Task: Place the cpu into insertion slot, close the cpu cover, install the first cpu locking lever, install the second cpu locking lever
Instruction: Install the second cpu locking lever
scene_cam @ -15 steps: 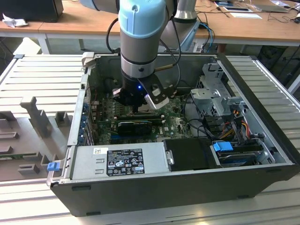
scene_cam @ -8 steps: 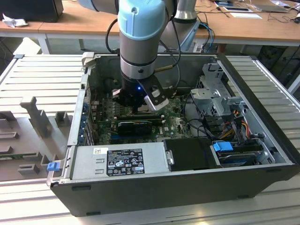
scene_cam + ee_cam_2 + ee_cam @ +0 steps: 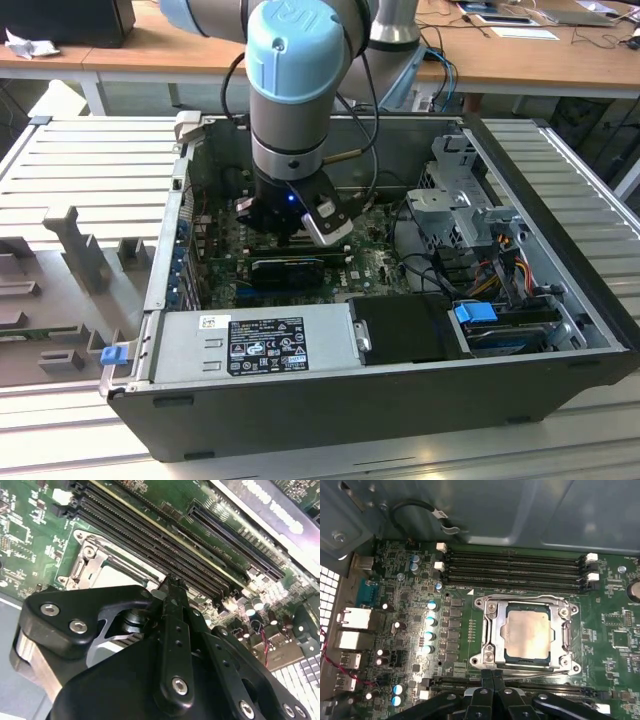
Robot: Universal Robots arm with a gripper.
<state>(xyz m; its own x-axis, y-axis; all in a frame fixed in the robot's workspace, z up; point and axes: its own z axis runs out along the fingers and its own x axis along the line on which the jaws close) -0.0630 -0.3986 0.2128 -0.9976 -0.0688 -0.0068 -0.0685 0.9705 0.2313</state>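
Inside the open dark-grey computer case (image 3: 560, 300), on the green circuit board (image 3: 615, 615), the small flat square cpu (image 3: 527, 632) with its silvery-beige metal top lies seated in the square insertion slot (image 3: 506, 656), whose black frame shows as a thin edge around the chip. The thin silver metal cpu cover (image 3: 492, 630) lies folded down over the slot, its large window framing the chip's top, with screws at its corners. Thin metal locking levers (image 3: 540, 666) run along the cover's sides, one along the edge nearest the gripper.

The black gripper (image 3: 493, 676) hangs just beside that edge of the cover, its two fingertips pressed together with nothing between them. In the second wrist view the gripper (image 3: 172, 587) tip sits at the cover's (image 3: 107, 562) edge, between the slot and the long black memory slots (image 3: 150, 535). More black memory slots (image 3: 515, 567) lie on the far side of the insertion slot from the gripper.

In the exterior view the light-blue and grey robot arm (image 3: 295, 80) reaches down into the case, near a long black card (image 3: 288, 268) standing on the board.
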